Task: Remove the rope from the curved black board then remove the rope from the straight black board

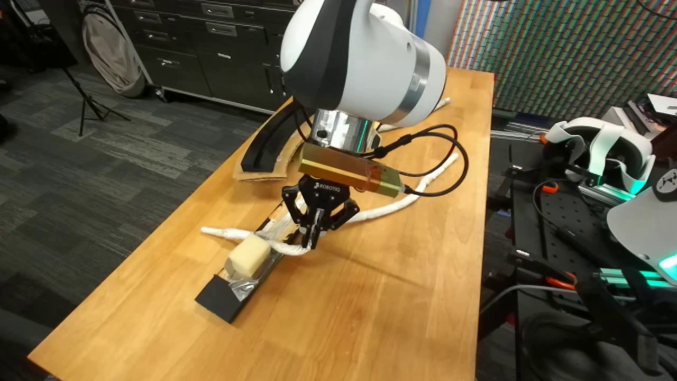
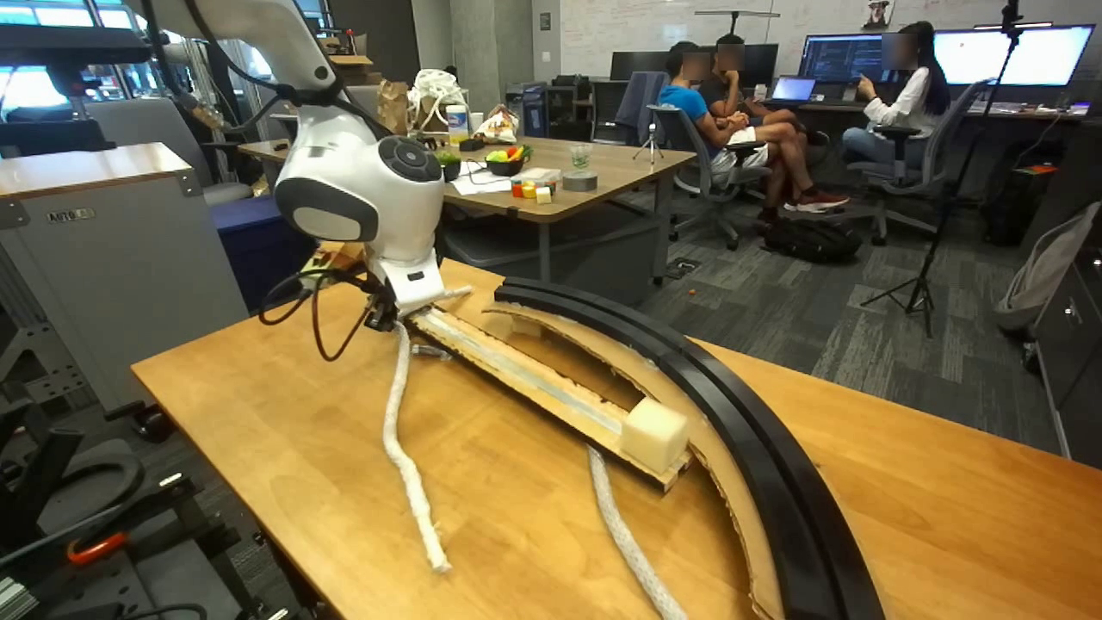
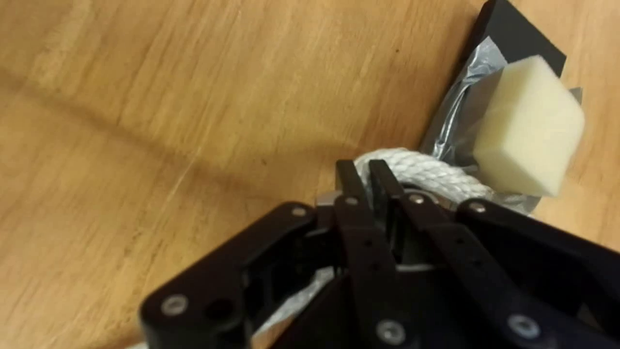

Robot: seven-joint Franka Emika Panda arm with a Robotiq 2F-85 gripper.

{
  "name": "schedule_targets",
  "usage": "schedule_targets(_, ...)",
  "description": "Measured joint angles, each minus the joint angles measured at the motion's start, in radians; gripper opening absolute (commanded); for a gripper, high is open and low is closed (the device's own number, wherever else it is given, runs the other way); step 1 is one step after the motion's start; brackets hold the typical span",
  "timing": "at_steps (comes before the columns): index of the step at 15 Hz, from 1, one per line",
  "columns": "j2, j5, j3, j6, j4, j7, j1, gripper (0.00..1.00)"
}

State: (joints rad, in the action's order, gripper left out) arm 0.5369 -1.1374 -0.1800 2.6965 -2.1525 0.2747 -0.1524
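Note:
My gripper (image 1: pixel 309 244) is shut on a white rope (image 1: pixel 378 212) near the straight black board, low over the table. In the wrist view the rope (image 3: pixel 426 169) passes between the fingertips (image 3: pixel 363 169). One rope end reaches across the straight black board (image 1: pixel 219 300); the rest (image 2: pixel 398 430) trails over the table. The board's pale side (image 2: pixel 508 370) shows in an exterior view. The curved black board (image 1: pixel 267 145) lies behind the arm, partly hidden. In an exterior view its groove (image 2: pixel 740 405) shows no rope. A second greyish rope (image 2: pixel 624 534) lies on the table.
A pale yellow block (image 1: pixel 249 255) sits on the straight board near its black end, beside the rope. Silver tape (image 1: pixel 244 288) is under it. The wooden table (image 1: pixel 370 317) ends beside a black cart (image 1: pixel 550 211) holding a white headset (image 1: pixel 597 143).

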Motion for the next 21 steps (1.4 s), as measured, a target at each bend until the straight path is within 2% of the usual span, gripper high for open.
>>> schedule_targets(5,-0.073,-0.028,0.005,-0.166,-0.059,-0.109,0.038,0.03)
schedule_targets(9,-0.073,0.041,0.039,-0.313,-0.091,-0.106,0.039,0.03)
schedule_targets(17,-0.01,0.172,0.058,-0.337,-0.1,-0.065,0.018,0.03)
schedule_targets(20,0.005,0.303,0.071,-0.408,-0.09,-0.005,0.013,0.03)
schedule_targets(21,0.012,0.34,0.077,-0.429,-0.084,0.018,0.011,0.36)
